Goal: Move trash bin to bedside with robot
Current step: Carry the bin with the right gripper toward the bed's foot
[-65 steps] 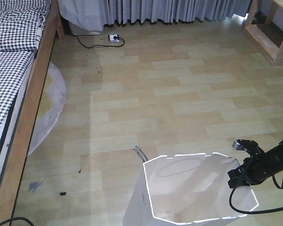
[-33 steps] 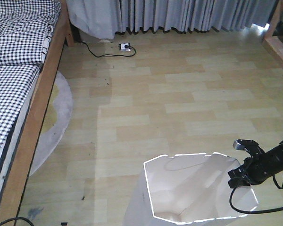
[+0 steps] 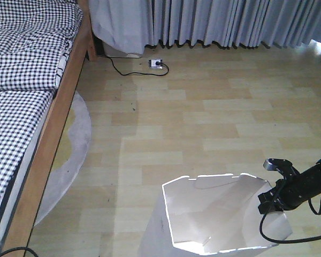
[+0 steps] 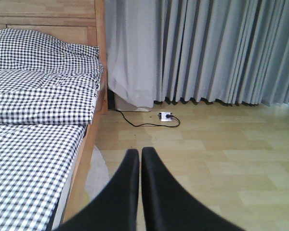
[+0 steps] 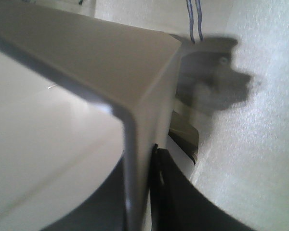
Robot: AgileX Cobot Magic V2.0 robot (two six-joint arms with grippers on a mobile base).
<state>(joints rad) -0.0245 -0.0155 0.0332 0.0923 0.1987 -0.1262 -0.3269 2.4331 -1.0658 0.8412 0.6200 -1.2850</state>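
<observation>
The white trash bin (image 3: 214, 214) stands at the bottom of the front view, with its hexagonal rim open toward the camera. My right gripper (image 3: 271, 199) is on the bin's right rim, shut on the thin wall. In the right wrist view that wall (image 5: 86, 57) runs between the black fingers of the right gripper (image 5: 140, 163). The bed, with its checked bedding (image 3: 21, 107) and wooden side rail (image 3: 59, 123), fills the left side; floor lies between it and the bin. My left gripper (image 4: 137, 153) is shut on nothing and points at the floor beside the bed (image 4: 38, 110).
A round grey rug (image 3: 77, 144) lies partly under the bed rail. A white power strip (image 3: 156, 63) with a black cable sits by the grey curtains (image 3: 230, 21) along the far wall. Wood-plank floor (image 3: 214, 118) stretches ahead of the bin.
The whole scene has slid right and down in the front view, so the bed and curtains look nearer. The wooden desk has left the right edge. Bin and right gripper keep their place in the frame.
</observation>
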